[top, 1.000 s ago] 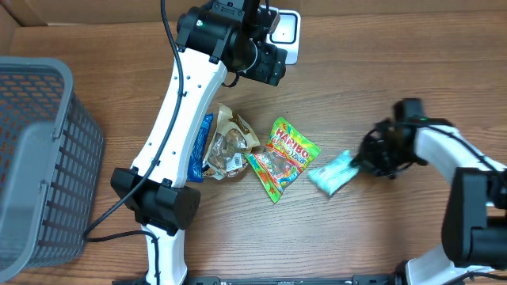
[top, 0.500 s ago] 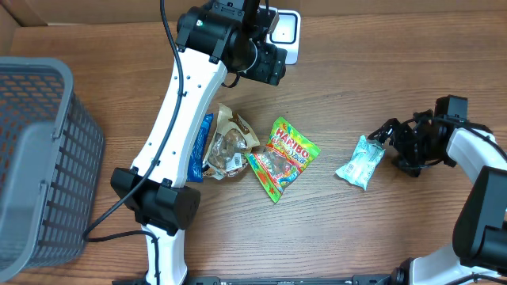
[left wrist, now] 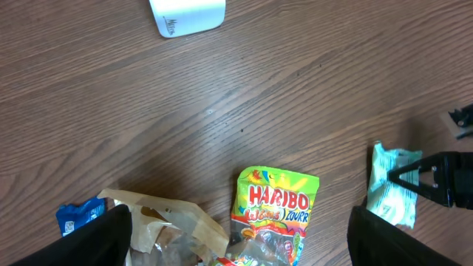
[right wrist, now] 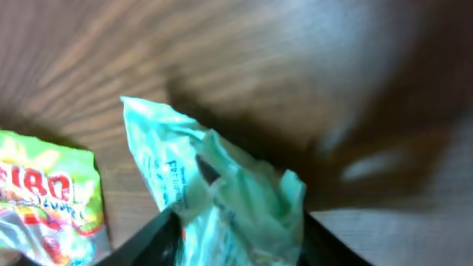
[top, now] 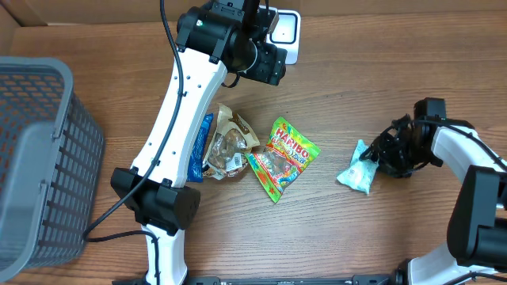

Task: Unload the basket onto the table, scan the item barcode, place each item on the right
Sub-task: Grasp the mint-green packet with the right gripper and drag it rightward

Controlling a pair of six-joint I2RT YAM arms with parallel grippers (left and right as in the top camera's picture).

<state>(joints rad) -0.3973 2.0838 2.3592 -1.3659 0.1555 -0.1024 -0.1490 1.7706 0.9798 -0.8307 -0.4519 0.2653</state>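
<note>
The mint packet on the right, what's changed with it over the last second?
The right gripper moved the mint packet rightward, away from the Haribo bag, let go and backed off, then returned; it now sits at the packet's right end. The Haribo bag, brown bag and basket stayed put.

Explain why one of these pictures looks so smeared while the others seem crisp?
Right wrist view: blurred throughout, likely motion blur, with the mint-green packet soft-edged, its print hard to read, and the wooden table streaked. Overhead view: sharp and evenly lit, the Haribo bag clear. Left wrist view: also sharp, the Haribo lettering legible, no strong glare.
</note>
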